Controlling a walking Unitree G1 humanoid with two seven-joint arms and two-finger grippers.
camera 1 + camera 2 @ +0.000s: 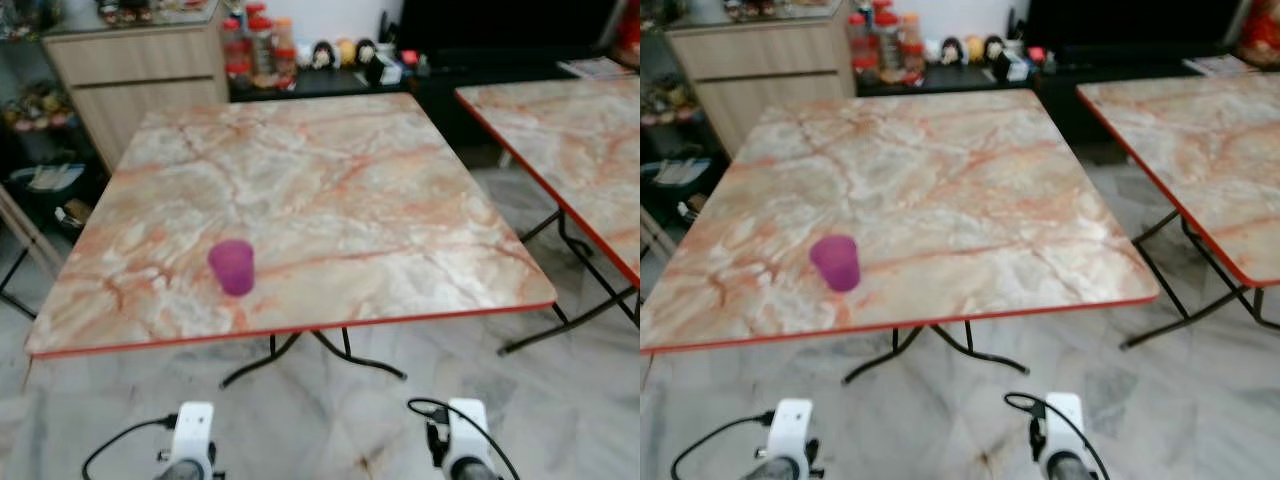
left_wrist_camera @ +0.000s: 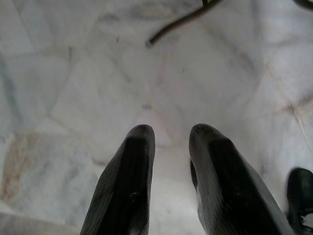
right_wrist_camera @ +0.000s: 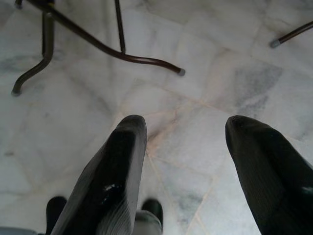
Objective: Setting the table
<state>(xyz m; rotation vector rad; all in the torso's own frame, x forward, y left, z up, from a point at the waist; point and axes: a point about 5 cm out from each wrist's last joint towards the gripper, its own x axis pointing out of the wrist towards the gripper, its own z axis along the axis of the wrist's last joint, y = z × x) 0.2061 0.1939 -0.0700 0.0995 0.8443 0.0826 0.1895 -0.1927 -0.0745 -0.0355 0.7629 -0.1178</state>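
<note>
Purple cup point(image 1: 232, 266) stands upright on the marble-patterned surface point(image 1: 330, 190), near its front edge, toward the robot's left. Both arms hang low before the surface, pointing down at the tiled floor point(image 3: 205, 54). Left end effector point(image 2: 168, 134) has its fingers slightly apart; right end effector point(image 3: 186, 125) has them wide apart, both holding nothing.

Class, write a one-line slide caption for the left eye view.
A small translucent purple plastic cup stands upright near the front edge of a square marble-patterned folding table with red trim.
</note>
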